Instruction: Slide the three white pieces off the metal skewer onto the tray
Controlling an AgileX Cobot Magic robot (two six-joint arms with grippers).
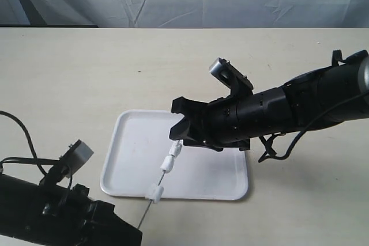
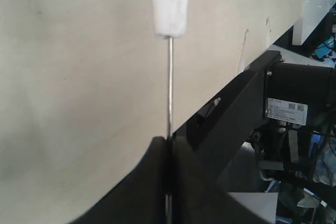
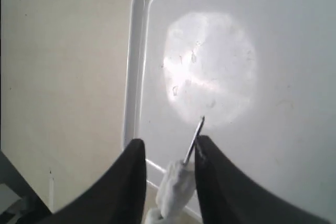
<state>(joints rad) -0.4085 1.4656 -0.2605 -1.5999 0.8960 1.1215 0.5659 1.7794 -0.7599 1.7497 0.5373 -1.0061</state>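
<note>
The metal skewer (image 2: 169, 87) is being pinched at its lower end by the left hand (image 2: 169, 148), whose fingers are pressed together on the rod. It is being held slanting up over the near rim of the tray (image 1: 132, 142). The three white pieces (image 1: 168, 163) are all being carried on the rod: the lowest piece (image 1: 154, 191) is hanging at the tray's near rim, while the other two are sitting close together above the tray's floor. The right hand (image 3: 170, 145) is being held spread around the uppermost piece (image 3: 176, 187), with the skewer's bare tip showing between its fingers; whether the pads are touching the piece cannot be told. For the stripping to go well, a light closing behind that piece is being called for, followed by a pull straight along the rod toward its tip, so the rod is not being bent or twisted out of the left pinch. The lowest piece is being judged the risk, since it could drop onto the tabletop (image 1: 69, 73) rather than the tray. A dark cable (image 1: 271, 152) is dangling beside the right arm, clear of the work.
</note>
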